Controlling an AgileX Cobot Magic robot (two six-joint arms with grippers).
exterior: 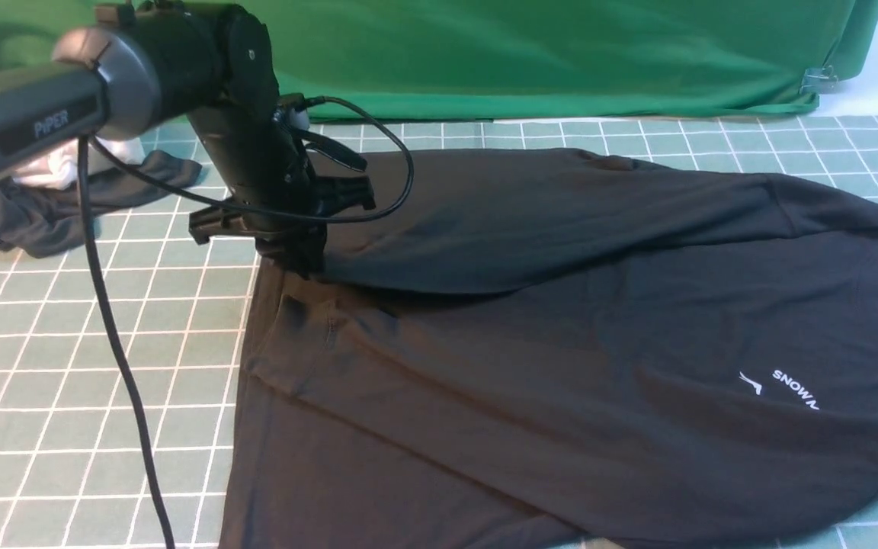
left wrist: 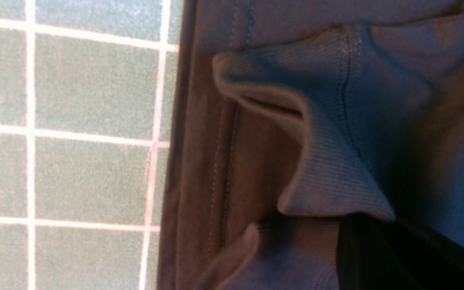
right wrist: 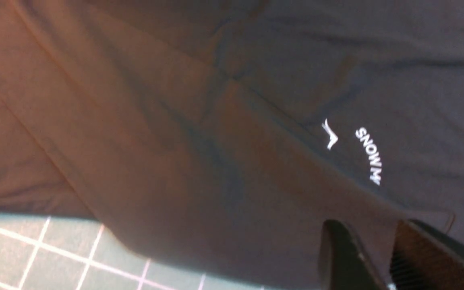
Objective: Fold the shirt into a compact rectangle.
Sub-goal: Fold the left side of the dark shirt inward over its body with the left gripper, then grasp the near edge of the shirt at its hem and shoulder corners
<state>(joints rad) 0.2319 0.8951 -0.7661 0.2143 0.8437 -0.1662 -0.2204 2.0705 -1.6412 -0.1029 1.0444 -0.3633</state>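
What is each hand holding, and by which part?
The left hand is shut on the large black long-sleeved knit shirt, by a sleeve's ribbed cuff. The right hand, jaws apart near the chest logo, seems to hold nothing.

Robot lab test bench.
A green backdrop cloth (exterior: 561, 53) spans the top, a grid-lined mat (exterior: 65, 366) covers the table, a robot arm (exterior: 27, 122) marked "PiPER" enters upper left.

Free room: bare gridded counter (exterior: 50, 396) on my left, near side.
Crossing it: a black cable (exterior: 115, 343) hangs down to the counter.
Centre and right: shirt (exterior: 561, 343) covers everything.
Far edge: green cloth (exterior: 530, 53) closes it.
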